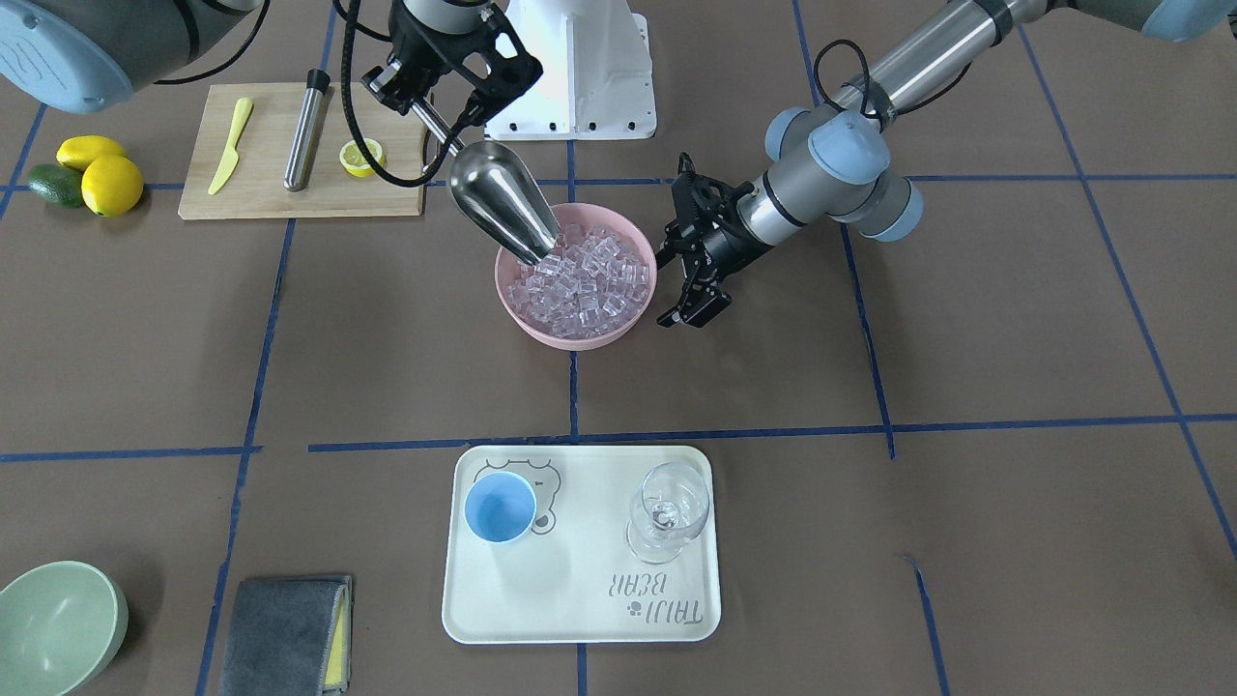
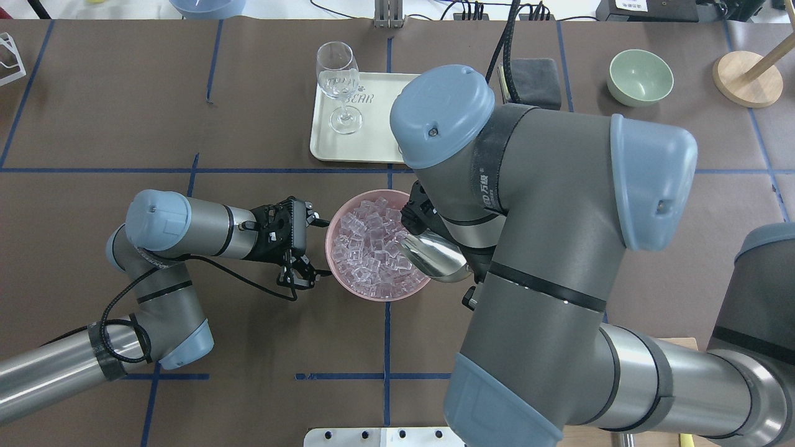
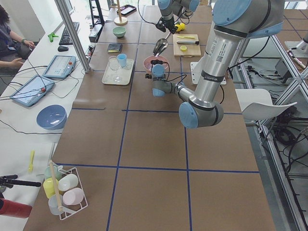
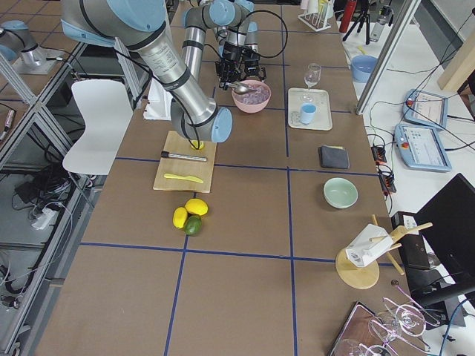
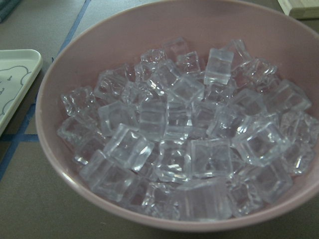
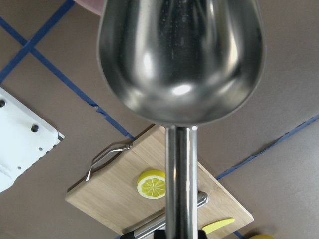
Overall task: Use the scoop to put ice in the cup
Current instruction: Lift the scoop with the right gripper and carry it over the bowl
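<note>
The ice (image 1: pixel 580 275) fills a pink bowl (image 1: pixel 541 333) at the table's middle; it also shows in the left wrist view (image 5: pixel 184 139). My right gripper (image 1: pixel 417 101) is shut on the thin handle of the steel scoop (image 1: pixel 503 203). The scoop tilts down with its tip above the ice at the bowl's rim, and its trough (image 6: pixel 182 55) looks empty. My left gripper (image 2: pixel 323 248) is open and empty, close beside the bowl's other side. The light-blue cup (image 1: pixel 500 507) stands upright on a cream tray (image 1: pixel 580 599). In the overhead view my right arm hides the cup.
A clear wine glass (image 1: pixel 667 512) stands on the tray beside the cup. A cutting board (image 1: pixel 261 193) holds a yellow knife, a steel cylinder and a lemon half. Lemons (image 1: pixel 111 184), a green bowl (image 1: pixel 53 628) and a grey cloth (image 1: pixel 285 633) lie to the sides.
</note>
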